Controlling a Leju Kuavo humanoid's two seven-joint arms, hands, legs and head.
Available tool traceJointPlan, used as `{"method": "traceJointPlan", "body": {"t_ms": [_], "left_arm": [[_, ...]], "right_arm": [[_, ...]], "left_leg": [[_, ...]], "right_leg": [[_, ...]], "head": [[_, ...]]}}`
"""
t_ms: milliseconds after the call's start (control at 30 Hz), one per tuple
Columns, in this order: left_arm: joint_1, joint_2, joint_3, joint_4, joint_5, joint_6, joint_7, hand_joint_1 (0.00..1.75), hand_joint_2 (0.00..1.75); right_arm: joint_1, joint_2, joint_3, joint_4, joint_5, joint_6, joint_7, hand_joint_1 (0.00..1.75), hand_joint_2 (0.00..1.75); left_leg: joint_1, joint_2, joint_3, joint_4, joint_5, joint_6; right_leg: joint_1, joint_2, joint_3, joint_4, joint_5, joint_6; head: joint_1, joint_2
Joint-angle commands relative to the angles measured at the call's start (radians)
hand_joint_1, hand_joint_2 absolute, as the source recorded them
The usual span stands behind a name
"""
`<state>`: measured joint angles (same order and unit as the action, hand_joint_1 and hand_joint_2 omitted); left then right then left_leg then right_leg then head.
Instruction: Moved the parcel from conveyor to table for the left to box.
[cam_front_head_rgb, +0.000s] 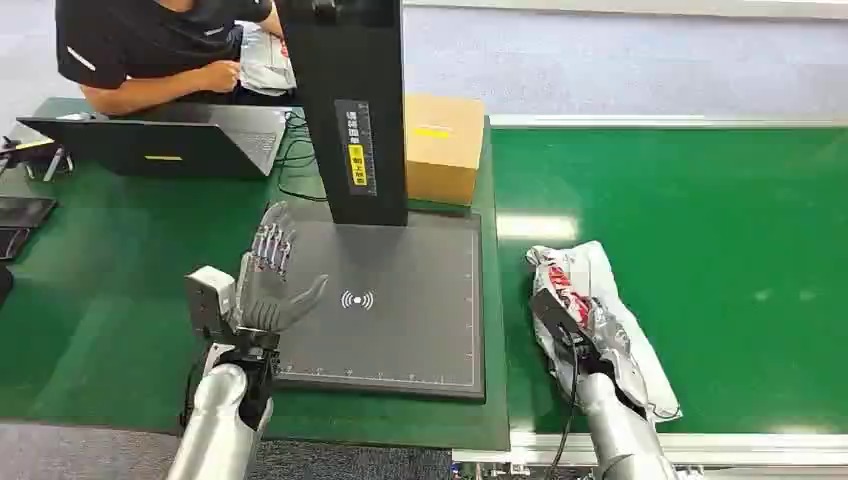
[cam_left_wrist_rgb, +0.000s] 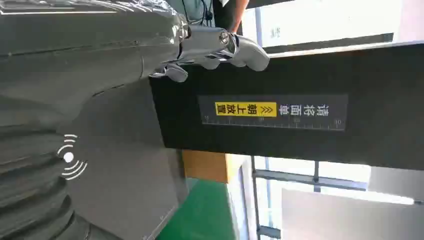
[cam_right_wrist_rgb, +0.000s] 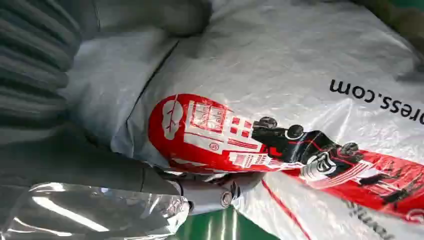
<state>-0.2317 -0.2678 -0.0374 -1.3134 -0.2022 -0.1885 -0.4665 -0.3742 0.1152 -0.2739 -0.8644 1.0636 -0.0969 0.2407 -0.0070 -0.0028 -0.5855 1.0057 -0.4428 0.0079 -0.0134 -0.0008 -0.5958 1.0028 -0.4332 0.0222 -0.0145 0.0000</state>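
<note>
A white plastic parcel (cam_front_head_rgb: 592, 266) with red and black print lies on the green conveyor (cam_front_head_rgb: 720, 250) at the right. My right hand (cam_front_head_rgb: 572, 322) is on its near half and grips it. In the right wrist view the parcel (cam_right_wrist_rgb: 280, 75) presses against the palm, and the thumb (cam_right_wrist_rgb: 210, 192) curls around its edge. My left hand (cam_front_head_rgb: 270, 280) is raised over the left edge of the black scanner plate (cam_front_head_rgb: 400, 330), open, fingers spread, holding nothing. In the left wrist view the left hand (cam_left_wrist_rgb: 150, 50) is seen in front of the black column (cam_left_wrist_rgb: 280, 115).
The black scanner column (cam_front_head_rgb: 345, 100) rises at the plate's far edge, with a cardboard box (cam_front_head_rgb: 443, 145) beside it. A laptop (cam_front_head_rgb: 150, 145) and cables sit at the far left of the green table (cam_front_head_rgb: 100, 280). A person (cam_front_head_rgb: 150, 50) behind it holds another white parcel.
</note>
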Motion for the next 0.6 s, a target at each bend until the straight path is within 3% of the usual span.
{"method": "traceJointPlan", "body": {"t_ms": [33,600], "left_arm": [[-0.027,0.006,0.003,0.051,0.001,0.001,0.008,0.0,1.75],[-0.023,0.009,0.011,0.038,0.007,0.003,0.006,0.0,1.75]], "right_arm": [[-0.002,-0.025,0.055,0.137,-0.01,0.034,-0.025,1.71,1.75],[-0.012,-0.029,0.102,0.129,0.004,-0.006,-0.037,1.73,1.75]], "left_leg": [[0.001,-0.001,0.0,-0.002,0.002,-0.002],[0.002,0.0,0.004,-0.002,0.001,-0.002]], "right_leg": [[0.001,-0.001,0.001,-0.002,0.002,-0.001],[0.002,-0.001,0.004,-0.002,0.001,-0.002]], "head": [[0.0,0.0],[0.0,0.0]]}}
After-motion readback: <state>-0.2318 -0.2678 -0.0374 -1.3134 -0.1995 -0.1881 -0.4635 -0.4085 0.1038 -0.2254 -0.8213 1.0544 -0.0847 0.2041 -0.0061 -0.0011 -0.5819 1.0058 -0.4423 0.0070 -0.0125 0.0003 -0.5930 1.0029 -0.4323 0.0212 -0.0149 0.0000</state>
